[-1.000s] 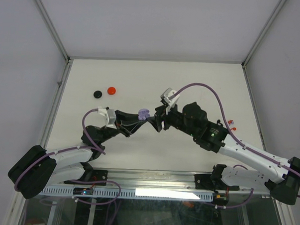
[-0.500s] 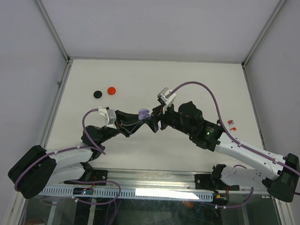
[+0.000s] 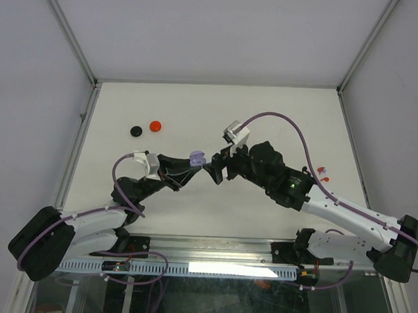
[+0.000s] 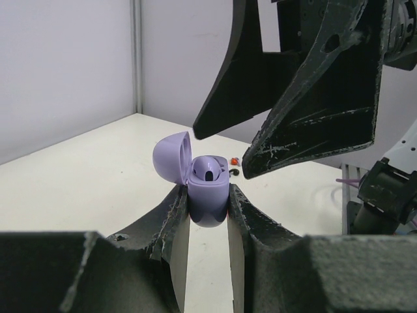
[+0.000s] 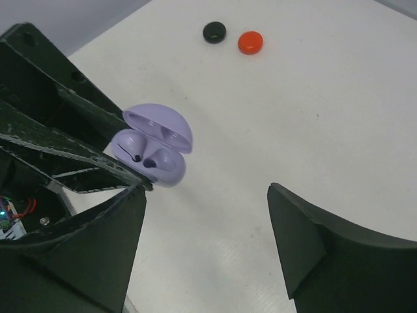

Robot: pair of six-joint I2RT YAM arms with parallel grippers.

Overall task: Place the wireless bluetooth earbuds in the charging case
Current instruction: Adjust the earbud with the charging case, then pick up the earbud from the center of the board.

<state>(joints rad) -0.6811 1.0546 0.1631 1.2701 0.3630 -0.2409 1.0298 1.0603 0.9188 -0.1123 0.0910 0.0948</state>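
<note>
A pale purple charging case with its lid hinged open is upright in my left gripper, which is shut on its lower body. From above, the case is held over the middle of the table. My right gripper is open and empty, just right of the case, with its black fingers looming over the open top. Two rounded purple lobes with dark marks show in the wells. One looks like a seated earbud; I cannot tell what the other is.
A red cap and a black cap lie on the white table at the back left. Small red bits lie at the right. Grey walls and metal rails enclose the table.
My right gripper's jaws have spread wider beside the case. The left gripper keeps its hold and has shifted the case slightly left.
</note>
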